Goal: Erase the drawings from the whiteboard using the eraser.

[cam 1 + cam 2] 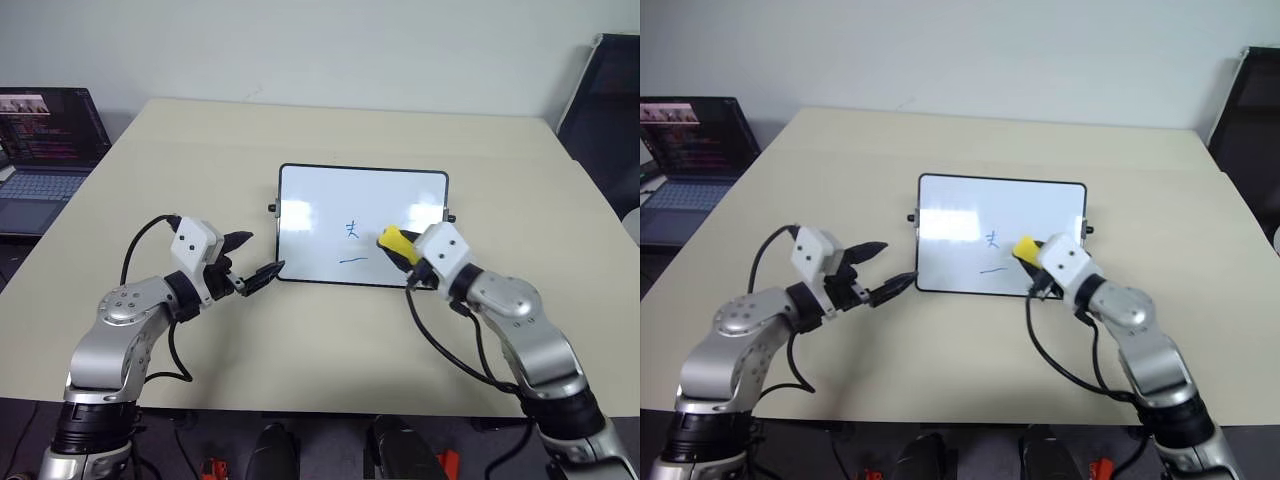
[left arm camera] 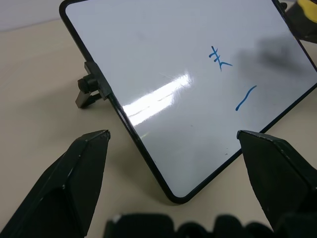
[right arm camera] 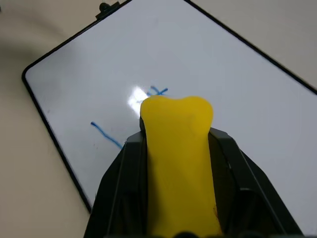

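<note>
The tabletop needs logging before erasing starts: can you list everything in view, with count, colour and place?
table: one, beige, under everything.
whiteboard: one, white with black frame, mid-table.
drawings: two blue marks, a scribble above a short line, right half of the board.
eraser: one, yellow, over the board beside the scribble.
laptop: one, dark, screen lit, off the table's left edge.
left gripper: black, open, by the board's near left corner.
right gripper: black, shut on the eraser.

An office or lab setting was suggested: a plain beige tabletop (image 1: 300,330) was set against a bare white wall (image 1: 300,40), with an open laptop (image 1: 45,150) placed beside the tabletop's left edge.
</note>
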Available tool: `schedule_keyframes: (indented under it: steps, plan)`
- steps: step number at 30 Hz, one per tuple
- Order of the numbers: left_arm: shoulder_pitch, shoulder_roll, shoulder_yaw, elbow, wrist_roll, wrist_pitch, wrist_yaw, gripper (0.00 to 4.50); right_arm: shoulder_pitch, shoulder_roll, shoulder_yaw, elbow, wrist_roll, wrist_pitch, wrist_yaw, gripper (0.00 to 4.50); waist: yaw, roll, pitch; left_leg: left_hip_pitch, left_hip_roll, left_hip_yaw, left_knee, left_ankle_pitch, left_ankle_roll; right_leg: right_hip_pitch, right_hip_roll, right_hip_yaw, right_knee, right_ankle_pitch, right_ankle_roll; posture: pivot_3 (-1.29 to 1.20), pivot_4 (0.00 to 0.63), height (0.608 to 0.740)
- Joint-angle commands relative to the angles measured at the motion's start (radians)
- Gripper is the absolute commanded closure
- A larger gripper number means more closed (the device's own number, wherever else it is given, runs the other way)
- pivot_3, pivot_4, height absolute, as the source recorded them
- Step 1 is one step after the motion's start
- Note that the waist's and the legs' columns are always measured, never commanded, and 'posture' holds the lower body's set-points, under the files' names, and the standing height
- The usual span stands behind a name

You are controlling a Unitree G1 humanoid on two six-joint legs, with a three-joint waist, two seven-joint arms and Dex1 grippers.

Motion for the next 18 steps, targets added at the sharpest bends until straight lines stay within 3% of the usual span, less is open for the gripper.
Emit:
schedule_keyframes:
  steps: [1,8,18]
  plan:
    - [-0.031,0.014,-0.016,-0.003,0.014,-0.028,-0.020,0.00,-0.106,0.023,0.044,0.079,-0.081,-0.052,-0.043,3.20,0.000,0.000,0.000,0.000,0.000,0.000,0.000,0.000,0.000,0.000,0.000,0.000,0.000,0.000,0.001,0.00,0.150,0.740]
    - [-0.036,0.017,-0.053,-0.007,0.019,-0.040,-0.064,0.00,-0.255,0.080,0.122,0.320,-0.194,-0.082,-0.089,3.20,0.000,0.000,0.000,0.000,0.000,0.000,-0.001,0.000,0.000,0.000,0.000,-0.001,0.000,0.003,0.005,0.00,0.150,0.740]
    - [-0.022,0.021,-0.063,-0.015,0.019,-0.047,-0.094,0.00,-0.195,-0.038,0.253,0.333,-0.281,-0.128,0.101,3.20,0.002,0.000,0.000,0.001,0.000,-0.001,0.000,0.000,0.000,0.001,0.000,-0.001,0.000,0.002,0.004,0.00,0.150,0.740]
